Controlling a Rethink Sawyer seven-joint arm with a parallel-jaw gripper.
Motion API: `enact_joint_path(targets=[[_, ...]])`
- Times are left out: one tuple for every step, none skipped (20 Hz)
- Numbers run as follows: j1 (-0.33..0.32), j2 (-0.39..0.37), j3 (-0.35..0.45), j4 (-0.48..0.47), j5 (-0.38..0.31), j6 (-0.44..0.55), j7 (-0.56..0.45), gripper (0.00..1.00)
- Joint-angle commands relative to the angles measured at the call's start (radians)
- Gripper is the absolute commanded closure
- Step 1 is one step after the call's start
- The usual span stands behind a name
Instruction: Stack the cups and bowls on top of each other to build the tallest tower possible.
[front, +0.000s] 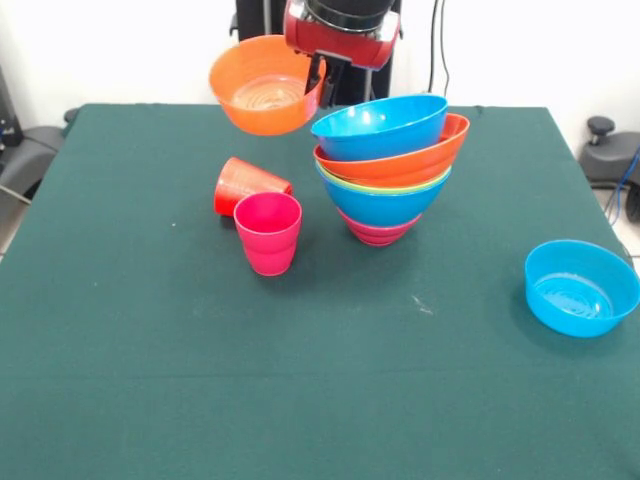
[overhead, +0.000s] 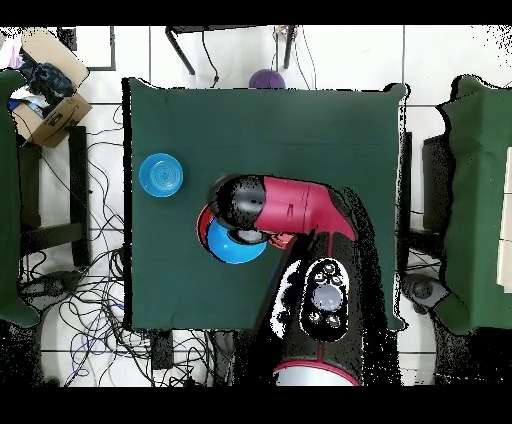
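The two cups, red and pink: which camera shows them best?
The front view: the pink cup stands upright, the red cup lies tipped behind it. In the overhead view the arm hides both.

Glossy plastic bowls (front: 385, 150), seemingly matt cloth table (front: 300, 380)

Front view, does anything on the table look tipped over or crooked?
Yes. The red cup lies on its side behind the upright pink cup. The pile of bowls leans, its top blue bowl tilted. The hand holds a tilted orange bowl in the air.
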Motion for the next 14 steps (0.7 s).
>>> enact_joint_path(targets=[[0.019,-0.006,0.041,-0.082,0.031,0.137,0.146,1.00],[0.018,-0.007,0.042,-0.088,0.034,0.143,0.147,1.00],[0.017,-0.008,0.043,-0.092,0.036,0.148,0.144,1.00],[0.016,-0.012,0.047,-0.098,0.039,0.158,0.140,1.00],[0.016,-0.014,0.046,-0.104,0.039,0.167,0.138,1.00],[0.016,-0.019,0.047,-0.106,0.040,0.176,0.134,1.00],[0.016,-0.023,0.047,-0.109,0.040,0.185,0.130,1.00],[0.016,-0.022,0.046,-0.115,0.039,0.188,0.128,1.00],[0.016,-0.020,0.045,-0.120,0.038,0.190,0.127,1.00],[0.012,-0.012,0.046,-0.135,0.041,0.196,0.128,1.00],[0.012,-0.010,0.047,-0.135,0.044,0.196,0.130,1.00],[0.012,-0.006,0.050,-0.141,0.049,0.194,0.135,1.00],[0.013,-0.004,0.051,-0.139,0.054,0.188,0.141,1.00],[0.020,0.000,0.050,-0.139,0.062,0.182,0.159,1.00]])
